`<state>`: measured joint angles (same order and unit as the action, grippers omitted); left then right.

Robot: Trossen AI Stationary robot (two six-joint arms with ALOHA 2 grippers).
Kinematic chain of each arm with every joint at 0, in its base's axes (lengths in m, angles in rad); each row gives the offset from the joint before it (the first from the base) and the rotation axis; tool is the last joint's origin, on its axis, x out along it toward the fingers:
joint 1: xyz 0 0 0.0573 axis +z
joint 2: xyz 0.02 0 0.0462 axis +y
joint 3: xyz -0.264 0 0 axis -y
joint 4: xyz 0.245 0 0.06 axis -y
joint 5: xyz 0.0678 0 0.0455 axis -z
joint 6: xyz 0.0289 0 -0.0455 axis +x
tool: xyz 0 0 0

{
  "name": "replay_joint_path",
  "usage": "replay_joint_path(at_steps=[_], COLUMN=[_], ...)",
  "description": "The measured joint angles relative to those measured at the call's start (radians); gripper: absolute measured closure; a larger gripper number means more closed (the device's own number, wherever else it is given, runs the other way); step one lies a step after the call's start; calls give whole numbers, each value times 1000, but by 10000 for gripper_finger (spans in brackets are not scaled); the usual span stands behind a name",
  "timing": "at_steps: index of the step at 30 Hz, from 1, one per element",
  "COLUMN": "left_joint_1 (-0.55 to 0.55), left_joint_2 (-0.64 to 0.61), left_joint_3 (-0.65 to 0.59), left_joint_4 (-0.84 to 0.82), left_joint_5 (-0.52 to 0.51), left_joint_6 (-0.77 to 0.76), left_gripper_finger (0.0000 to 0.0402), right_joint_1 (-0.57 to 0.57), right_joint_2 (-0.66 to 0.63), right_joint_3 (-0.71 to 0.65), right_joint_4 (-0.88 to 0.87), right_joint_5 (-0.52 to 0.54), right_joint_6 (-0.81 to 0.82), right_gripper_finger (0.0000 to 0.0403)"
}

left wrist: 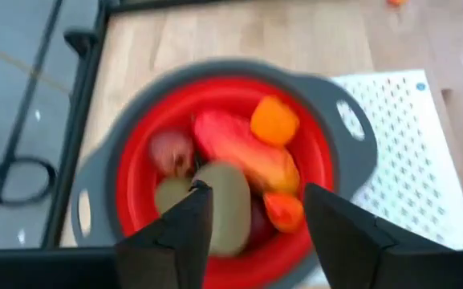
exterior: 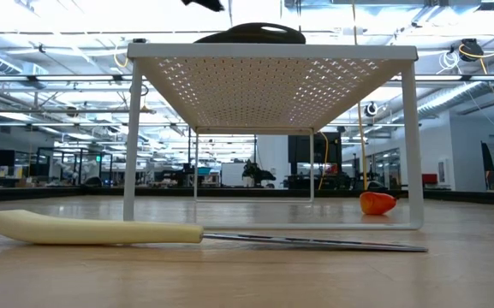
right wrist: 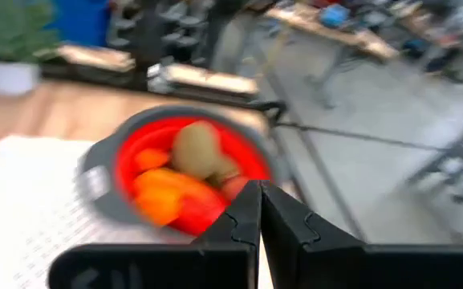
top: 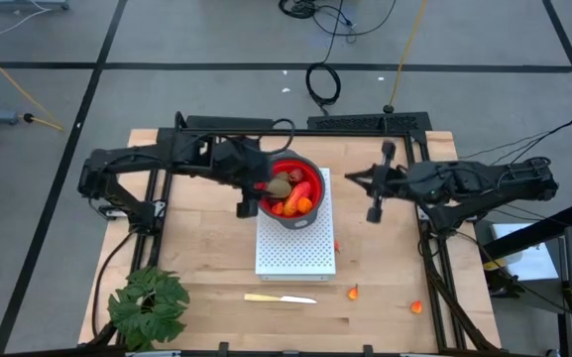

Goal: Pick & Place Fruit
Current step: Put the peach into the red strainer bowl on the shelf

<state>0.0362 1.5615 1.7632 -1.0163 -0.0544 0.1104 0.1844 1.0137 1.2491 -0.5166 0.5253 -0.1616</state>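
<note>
Where rack (top: 295,253) stands, knife (top: 280,298) nearby.

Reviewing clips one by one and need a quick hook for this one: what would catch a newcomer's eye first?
The red bowl with a grey rim, heaped with toy fruit, sits on the far end of a white perforated rack mid-table. The left gripper hovers open right over it, while the right gripper waits shut to the side. Stray orange bits and a pale yellow knife lie on the near table.
</note>
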Motion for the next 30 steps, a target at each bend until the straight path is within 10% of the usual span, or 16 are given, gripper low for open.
replay_joint_path(at_steps=[14, 30], left_joint_1=[19, 17], left_joint_2=[-96, -219], left_joint_3=[-16, -274], left_joint_4=[-63, 265], left_joint_5=[9, 39], left_joint_6=[-123, -218], left_gripper_finger=[391, 391], right_joint_1=[144, 357], right_joint_2=[-3, -77], right_joint_3=[0, -333], right_joint_4=[-268, -47], right_joint_5=[-115, -112], right_joint_6=[236, 481], right_gripper_finger=[403, 403])
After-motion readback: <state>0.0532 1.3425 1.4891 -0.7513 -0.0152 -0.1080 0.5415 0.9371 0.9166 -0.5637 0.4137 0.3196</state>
